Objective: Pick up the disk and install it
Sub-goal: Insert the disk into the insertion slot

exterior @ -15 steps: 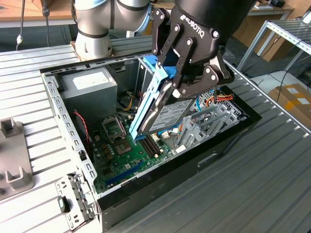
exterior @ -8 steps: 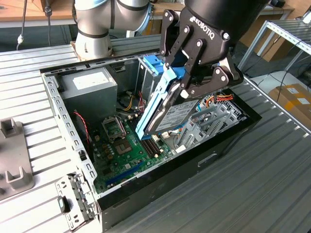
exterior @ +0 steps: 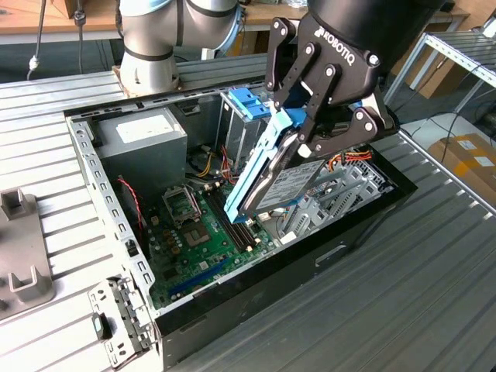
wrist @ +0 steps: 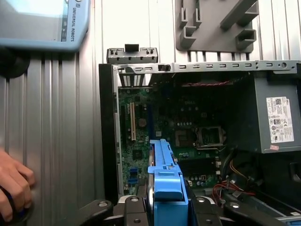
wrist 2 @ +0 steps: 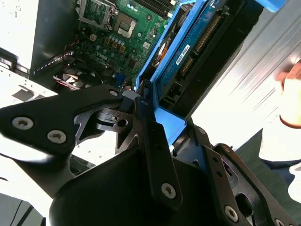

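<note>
A ribbed grey aluminium table (exterior: pixel 434 294) carries everything here, its slats running lengthwise. At its middle lies an open black-and-grey metal computer case (exterior: pixel 256 288), flat on its side with the open face up. Seen in the exterior view, a grey plastic holder with upright pegs (exterior: pixel 19 248) rests on the slats at nine o'clock from the case, apart from it. A small perforated grey metal bracket (exterior: pixel 116 318) sits just beside the case's seven o'clock corner. The arm's round grey base (exterior: pixel 147 66) stands at eleven o'clock. In the first wrist view a blue-edged grey pendant (wrist: pixel 42 21) lies on the slats off the case's black wall.
</note>
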Robot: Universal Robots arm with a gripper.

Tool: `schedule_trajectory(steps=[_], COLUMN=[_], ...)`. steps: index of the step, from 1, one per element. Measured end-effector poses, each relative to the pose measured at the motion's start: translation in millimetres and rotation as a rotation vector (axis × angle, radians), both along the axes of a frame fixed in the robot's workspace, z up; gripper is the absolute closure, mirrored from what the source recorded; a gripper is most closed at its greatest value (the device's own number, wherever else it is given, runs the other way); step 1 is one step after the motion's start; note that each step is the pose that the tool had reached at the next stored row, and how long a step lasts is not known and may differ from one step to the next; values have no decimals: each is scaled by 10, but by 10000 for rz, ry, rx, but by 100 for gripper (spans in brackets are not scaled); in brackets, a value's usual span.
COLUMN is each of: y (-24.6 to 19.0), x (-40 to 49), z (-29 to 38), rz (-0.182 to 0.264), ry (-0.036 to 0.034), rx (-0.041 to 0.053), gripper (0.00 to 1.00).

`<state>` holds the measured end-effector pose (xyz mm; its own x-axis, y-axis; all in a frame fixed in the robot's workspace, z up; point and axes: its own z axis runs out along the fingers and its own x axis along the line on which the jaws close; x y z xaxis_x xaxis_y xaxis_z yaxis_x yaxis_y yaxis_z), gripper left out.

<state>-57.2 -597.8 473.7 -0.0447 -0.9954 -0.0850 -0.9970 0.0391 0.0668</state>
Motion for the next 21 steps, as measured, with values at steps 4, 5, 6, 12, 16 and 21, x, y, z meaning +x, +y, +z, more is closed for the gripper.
schedule_trajectory(steps=[4, 5, 6, 12, 16, 21], y=[-19, -24, -32, -56, -67, -82], x=[51, 63, 82, 152, 193, 253], z=[-2, -3, -3, -6, -8, -11], rz=[0, 0, 0, 0, 1, 0], ry=[0, 0, 0, 0, 1, 1], rx=[0, 0, 0, -1, -1, -2], gripper=[63, 63, 63, 63, 63, 63])
